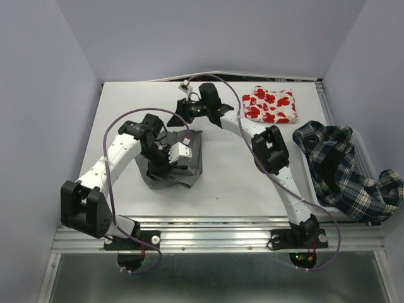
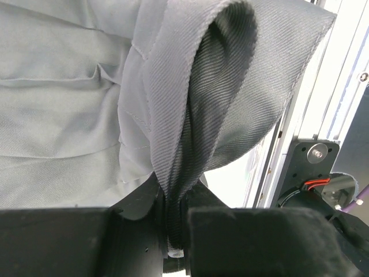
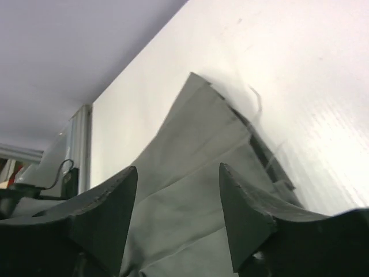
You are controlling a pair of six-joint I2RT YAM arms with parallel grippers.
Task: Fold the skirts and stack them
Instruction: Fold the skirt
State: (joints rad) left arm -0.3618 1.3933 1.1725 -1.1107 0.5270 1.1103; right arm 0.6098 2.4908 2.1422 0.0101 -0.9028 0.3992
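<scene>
Grey skirt [image 1: 191, 172] lies crumpled on table [image 1: 126, 101]. The left gripper [image 2: 173, 229] is clamped on a fold of it. Right gripper [image 3: 177, 169] fingers apart near its far edge, empty.

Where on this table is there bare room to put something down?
Bare table lies between the grey skirt and the right arm, and in the far-left corner behind the left arm. Crowded: around the grey skirt, and the right side with the red-print skirt and plaid skirt.

Three skirts: one grey skirt [image 1: 192, 165], one red-printed white skirt [image 1: 270, 105], one plaid skirt [image 1: 341, 170]. One basket [image 1: 362, 148] at the surface's [image 1: 233, 189] right edge. Two robot arms, left [image 1: 117, 151] and right [image 1: 281, 173].
</scene>
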